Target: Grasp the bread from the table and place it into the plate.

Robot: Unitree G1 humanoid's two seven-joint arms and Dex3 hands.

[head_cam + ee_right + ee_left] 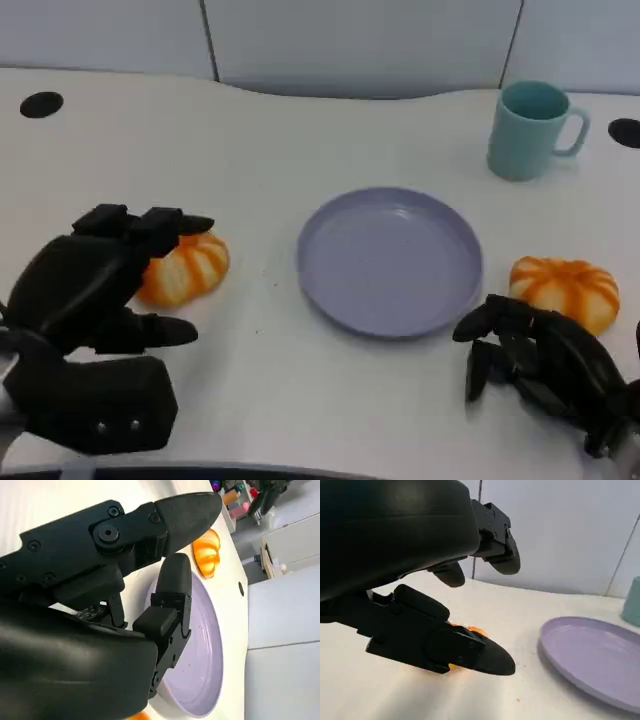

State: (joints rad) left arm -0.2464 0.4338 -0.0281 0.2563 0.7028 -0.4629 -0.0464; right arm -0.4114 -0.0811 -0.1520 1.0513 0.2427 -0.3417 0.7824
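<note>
Left hand (100, 275): fingers spread over left bread (185, 268), not closed on it. Right hand (540, 365): fingers apart, holding nothing, beside right bread (565, 288). Plate (390, 260): between the breads.

Two pieces of bread lie on the white table (300, 130): the left bread (190, 266), orange with pale stripes, and the right bread (566, 287) of the same look. There is one plate (390, 260), lilac and round. There is one mug (532, 130), pale teal with a single handle. Two dark round holes are set in the tabletop, the left hole (41, 104) and the right hole (625, 132). Two black hands are in view, the left hand (95, 290) and the right hand (540, 365).
</note>
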